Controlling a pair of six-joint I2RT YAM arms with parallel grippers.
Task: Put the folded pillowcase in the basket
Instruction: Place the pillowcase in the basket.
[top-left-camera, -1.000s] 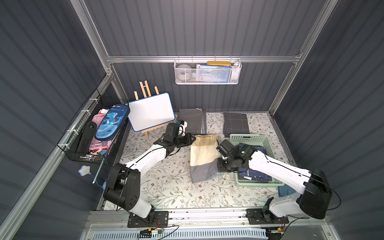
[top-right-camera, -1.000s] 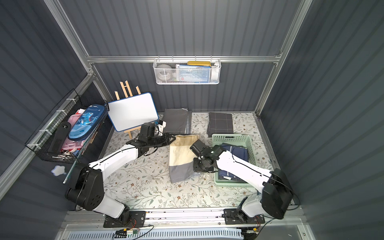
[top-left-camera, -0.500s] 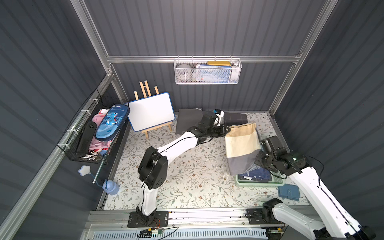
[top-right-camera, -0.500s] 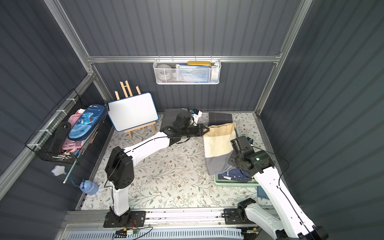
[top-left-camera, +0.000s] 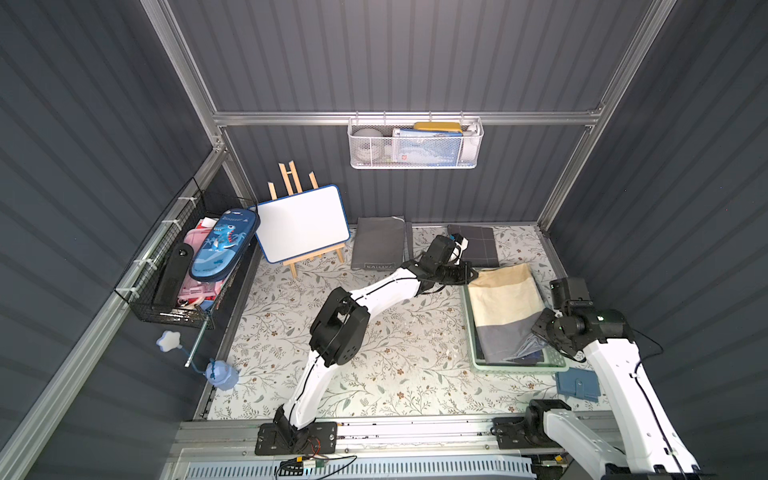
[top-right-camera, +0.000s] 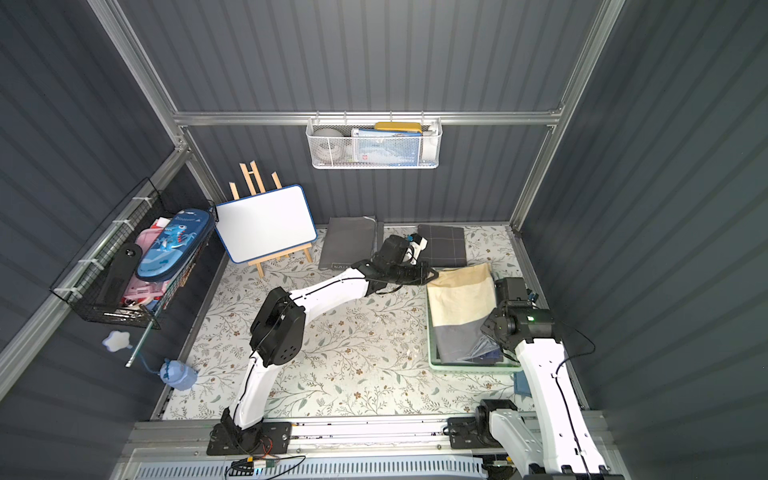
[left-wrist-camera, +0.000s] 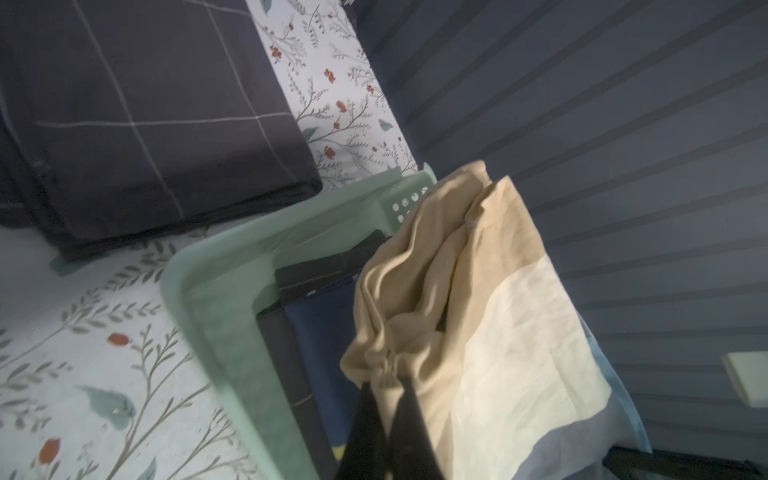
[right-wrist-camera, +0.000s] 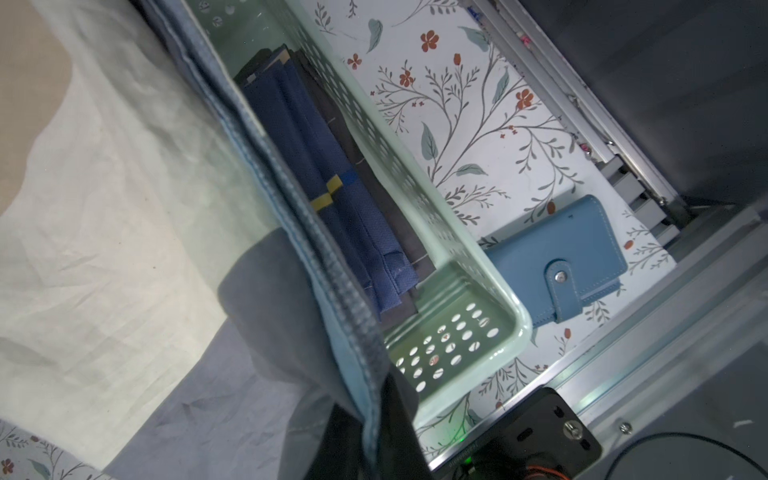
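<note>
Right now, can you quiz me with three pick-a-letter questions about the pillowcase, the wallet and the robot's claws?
1. Where is the blue wallet?
A on the table beside the mint basket
B inside the basket
C lying on top of the pillowcase

2. What colours is the pillowcase?
A red and green
B all black
C tan, cream and grey

3. What is the left claw doing?
A wide open
B shut on the pillowcase
C shut on nothing

Answers:
1 A, the wallet lies on the table by the basket's near corner.
2 C, three bands show in both top views.
3 B, the left wrist view shows its tips pinching bunched tan cloth.
</note>
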